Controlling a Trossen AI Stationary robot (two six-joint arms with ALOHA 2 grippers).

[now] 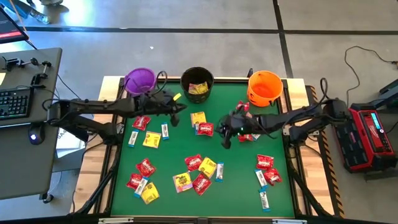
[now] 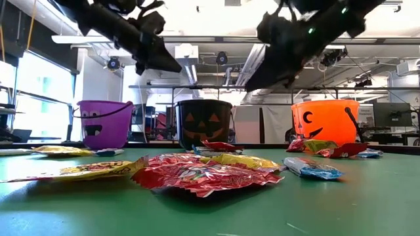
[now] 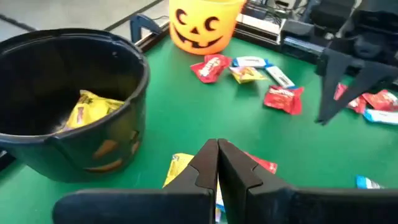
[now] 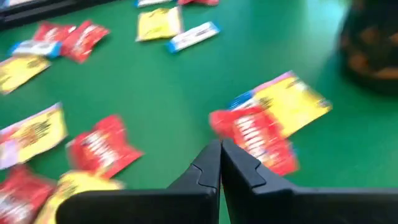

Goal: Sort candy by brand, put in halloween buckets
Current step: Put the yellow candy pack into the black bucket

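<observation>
Three halloween buckets stand along the far edge of the green mat: purple (image 1: 139, 79), black (image 1: 197, 83) with yellow candy (image 3: 90, 109) inside, and orange (image 1: 265, 87). Red, yellow and white-and-blue candy (image 1: 200, 173) lies scattered flat on the mat. My left gripper (image 1: 176, 118) hangs shut and empty just near of the black bucket (image 3: 74, 93). My right gripper (image 1: 225, 140) is also shut and empty. It hovers above a red packet (image 4: 255, 134) that overlaps a yellow one (image 4: 289, 102) near the mat's middle. In the low view both grippers (image 2: 164, 62) (image 2: 262, 78) are well clear of the table.
More candy lies in groups at the near left (image 1: 142, 180), near right (image 1: 266, 171) and beside the orange bucket (image 3: 202, 25). A wooden rim (image 1: 112, 84) frames the mat. A desk with a keyboard (image 1: 13, 102) stands left, and a red box (image 1: 368, 137) stands right.
</observation>
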